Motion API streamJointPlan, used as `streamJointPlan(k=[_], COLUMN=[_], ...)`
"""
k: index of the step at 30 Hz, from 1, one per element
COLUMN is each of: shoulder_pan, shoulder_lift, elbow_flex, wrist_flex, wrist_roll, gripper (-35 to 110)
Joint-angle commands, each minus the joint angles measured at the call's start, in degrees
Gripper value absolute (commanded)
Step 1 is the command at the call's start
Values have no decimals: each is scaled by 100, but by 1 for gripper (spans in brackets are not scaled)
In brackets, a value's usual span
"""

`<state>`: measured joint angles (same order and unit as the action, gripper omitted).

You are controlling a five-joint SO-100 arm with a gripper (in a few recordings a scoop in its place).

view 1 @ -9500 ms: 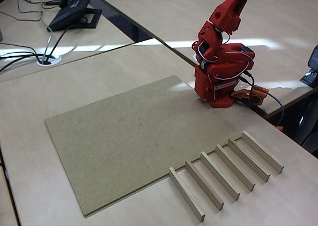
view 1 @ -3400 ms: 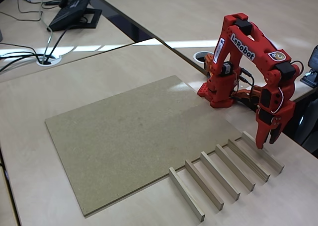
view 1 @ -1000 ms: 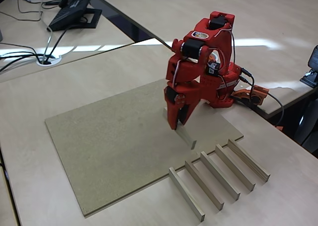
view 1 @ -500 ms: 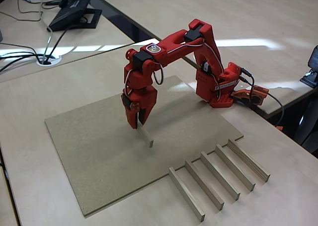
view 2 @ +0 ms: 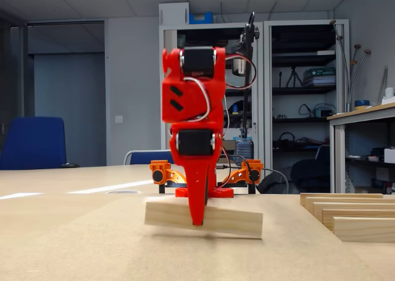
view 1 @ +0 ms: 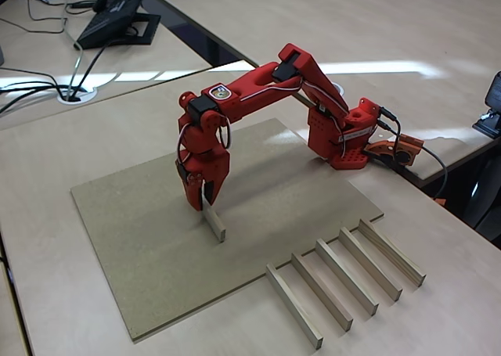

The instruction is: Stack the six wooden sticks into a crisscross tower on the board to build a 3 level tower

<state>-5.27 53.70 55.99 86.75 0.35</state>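
My red gripper (view 1: 202, 203) (view 2: 197, 216) is shut on one pale wooden stick (view 1: 214, 224) (view 2: 228, 220) over the middle of the tan board (view 1: 141, 246) (view 2: 92, 244). The stick hangs just above the board, tilted slightly, its right end lower in a fixed view. Several other wooden sticks (view 1: 344, 274) (view 2: 352, 216) lie side by side in a row on the desk, just off the board's near right edge. No stick rests on the board.
The arm's red base (view 1: 344, 141) stands at the board's far right corner with cables beside it. A black desk phone (view 1: 117, 16) and cables sit far back left. The pale desk (view 1: 462, 309) surrounds the board.
The arm took the rightmost stick from the row and carried it left over the board. In the last half second it moved a little further left and lower.
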Motion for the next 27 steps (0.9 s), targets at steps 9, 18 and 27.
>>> streamJointPlan(k=[9, 18, 27], shoulder_pan=[35, 105, 149], shoulder_lift=[-53, -70, -70], elbow_flex=[-220, -202, -176], wrist_flex=[44, 167, 185], wrist_roll=[26, 0, -26], gripper=[0, 12, 17])
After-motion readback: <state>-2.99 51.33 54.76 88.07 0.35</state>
